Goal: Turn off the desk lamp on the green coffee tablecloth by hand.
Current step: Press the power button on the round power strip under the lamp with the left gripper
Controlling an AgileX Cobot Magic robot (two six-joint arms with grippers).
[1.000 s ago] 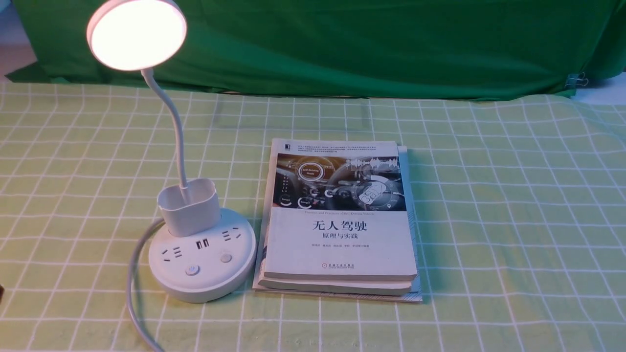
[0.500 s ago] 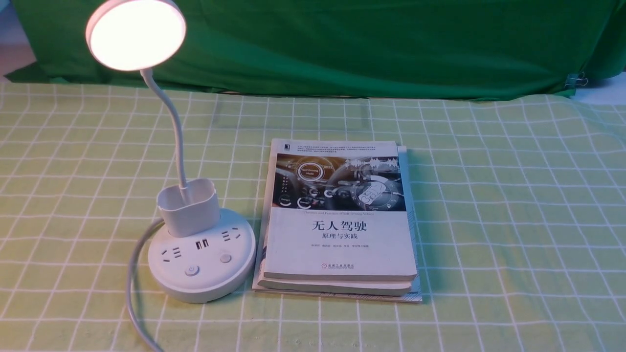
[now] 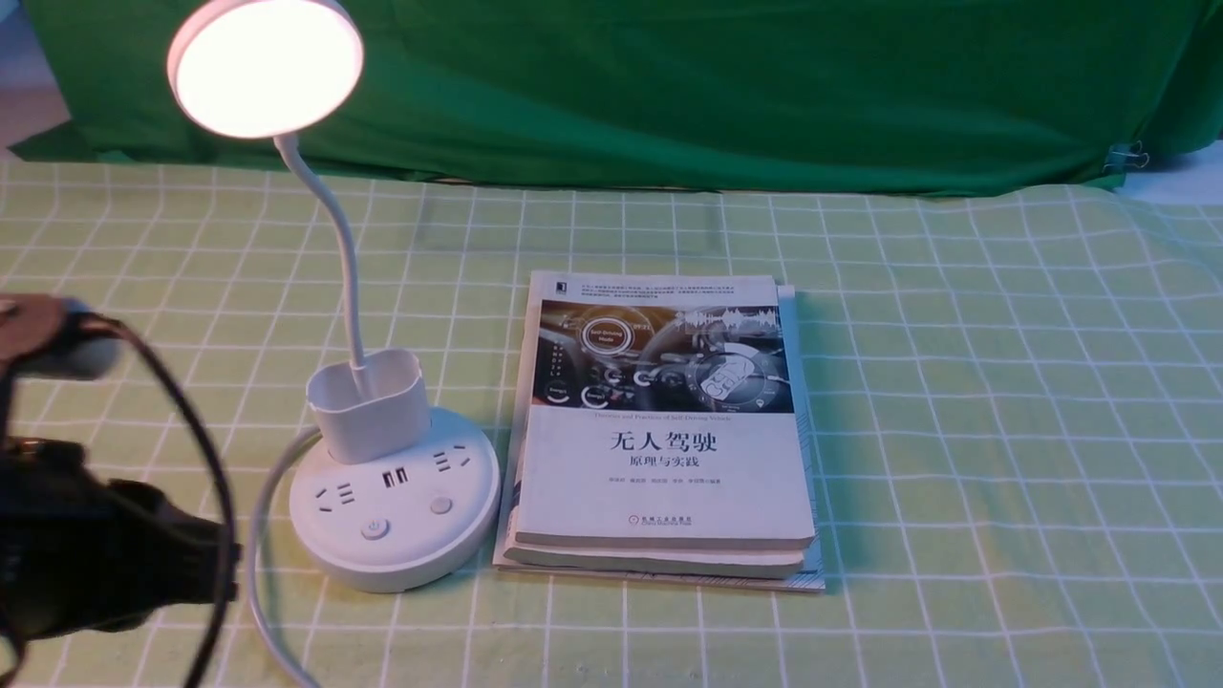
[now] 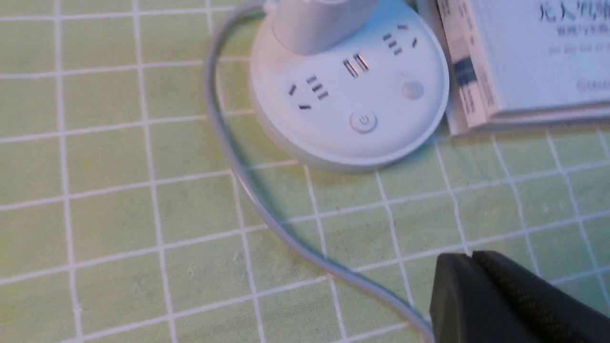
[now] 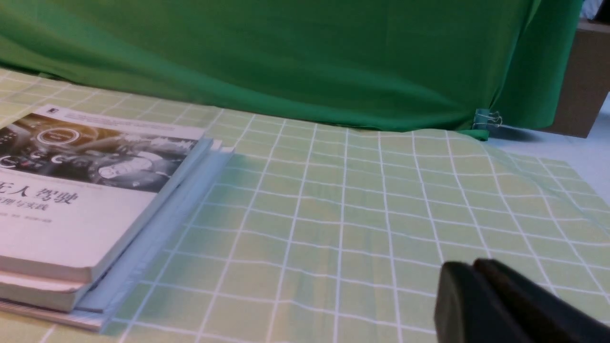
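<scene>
Foremost, front view: one desk lamp [image 3: 394, 506], white, lit, its round head raised on a bendy neck, standing toward the left on the green coffee tablecloth [image 3: 955, 430], a pale cloth with a white grid. Round base, bearing sockets, USB ports and two buttons, one with a power mark. One grey cord [image 3: 256, 535], curving around the base's left side, lying between the base and the left arm [image 3: 96, 545]. Said arm: dark, blurred, cut off at the left edge, a black cable [image 3: 205, 449] looping across it. One stack of books [image 3: 659, 430], just beside the base on the right, a driving title in Chinese uppermost. One dark green drape [image 3: 669, 86], behind the cloth, with a clip [image 3: 1127, 156] near its right end.

Left wrist view: left gripper [image 4: 469, 257], dark fingertips side by side and touching, closed, with nothing visible in their hold, apart from the base and both buttons. Cord and book stack also shown.

Right wrist view: right gripper [image 5: 469, 264], fingertips likewise together, closed, nothing visible between them, over gridded cloth and apart from the books. Drape and clip beyond; one brown block-like object [image 5: 579, 81], partly hidden by the drape.
</scene>
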